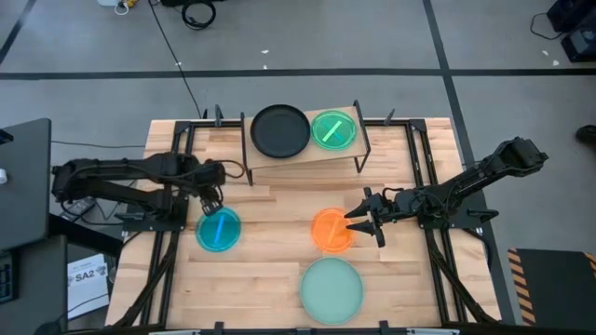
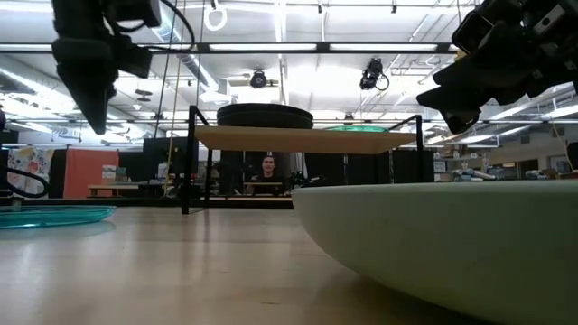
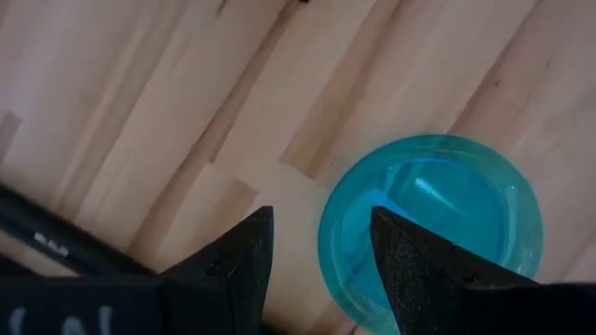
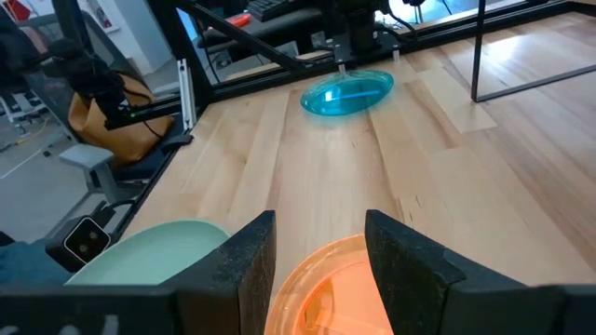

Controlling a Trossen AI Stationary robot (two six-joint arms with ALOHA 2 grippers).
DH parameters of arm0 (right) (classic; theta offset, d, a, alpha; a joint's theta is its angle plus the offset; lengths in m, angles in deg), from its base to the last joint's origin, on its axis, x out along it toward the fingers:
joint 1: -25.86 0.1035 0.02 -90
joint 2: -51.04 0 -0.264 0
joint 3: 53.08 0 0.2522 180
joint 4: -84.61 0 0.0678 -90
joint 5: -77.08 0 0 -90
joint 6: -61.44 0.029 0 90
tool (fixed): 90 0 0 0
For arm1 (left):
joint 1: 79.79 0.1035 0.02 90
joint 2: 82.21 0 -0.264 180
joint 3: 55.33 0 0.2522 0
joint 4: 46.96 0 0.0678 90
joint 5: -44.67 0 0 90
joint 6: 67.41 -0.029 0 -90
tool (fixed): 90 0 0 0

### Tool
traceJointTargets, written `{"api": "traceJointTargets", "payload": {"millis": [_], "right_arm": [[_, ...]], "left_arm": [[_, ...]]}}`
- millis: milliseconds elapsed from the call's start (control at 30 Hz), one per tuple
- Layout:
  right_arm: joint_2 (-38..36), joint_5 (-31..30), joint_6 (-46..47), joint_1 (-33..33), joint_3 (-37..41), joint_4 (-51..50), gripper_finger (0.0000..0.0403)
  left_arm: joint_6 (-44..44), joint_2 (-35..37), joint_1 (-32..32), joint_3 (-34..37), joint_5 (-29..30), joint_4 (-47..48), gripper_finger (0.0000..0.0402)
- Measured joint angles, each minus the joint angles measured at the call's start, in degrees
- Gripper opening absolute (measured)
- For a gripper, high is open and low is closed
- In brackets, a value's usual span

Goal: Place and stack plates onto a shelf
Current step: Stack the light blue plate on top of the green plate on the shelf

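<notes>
Hovering open and empty, the right gripper point(image 1: 361, 221) sits at the orange plate's point(image 1: 331, 230) rim near the shelf point(image 1: 349, 154), left gripper point(image 1: 212, 198) likewise over the blue plate point(image 1: 219, 230); thin rims may slip on closing.

Black plates: one point(image 1: 279, 130), on the shelf's left half
Green translucent plates: one point(image 1: 333, 130), on the shelf's right half
Blue translucent plates: one point(image 1: 219, 230), on the table at the left
Orange translucent plates: one point(image 1: 330, 231), mid-table, right of the blue
Pale mint large plates: one point(image 1: 331, 289), near edge of the table
Shelves: one point(image 1: 305, 156), at the far edge
Plates counted: five
</notes>
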State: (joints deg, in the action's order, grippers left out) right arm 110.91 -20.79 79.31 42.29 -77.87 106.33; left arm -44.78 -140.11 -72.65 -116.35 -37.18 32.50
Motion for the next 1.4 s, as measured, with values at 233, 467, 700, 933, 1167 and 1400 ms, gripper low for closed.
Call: {"api": "traceJointTargets", "payload": {"millis": [233, 467, 700, 933, 1167, 1400], "right_arm": [[0.0, 0.0, 0.0, 0.0, 0.0, 0.0, 0.0172], [0.0, 0.0, 0.0, 0.0, 0.0, 0.0, 0.0172], [0.0, 0.0, 0.1, 0.0, 0.0, 0.0, 0.0172], [0.0, 0.0, 0.2, 0.0, 0.0, 0.0, 0.0172], [0.0, 0.0, 0.1, 0.0, 0.0, 0.0, 0.0172], [0.0, 0.0, 0.0, 0.0, 0.0, 0.0, 0.0172]], "left_arm": [[-7.5, -4.4, 6.5, 0.0, -5.0, -1.7, 0.0188], [-8.7, -4.8, 8.9, 8.5, -11.6, -7.8, 0.0188], [-8.1, -4.7, 8.9, 15.7, -15.8, -14.8, 0.0188], [-5.3, -4.7, 8.9, 16.5, -14.9, -17.0, 0.0188], [-1.5, -4.9, 8.9, 18.8, -13.9, -19.8, 0.0188], [-0.7, -5.2, 8.9, 18.8, -12.3, -19.8, 0.0188]]}}
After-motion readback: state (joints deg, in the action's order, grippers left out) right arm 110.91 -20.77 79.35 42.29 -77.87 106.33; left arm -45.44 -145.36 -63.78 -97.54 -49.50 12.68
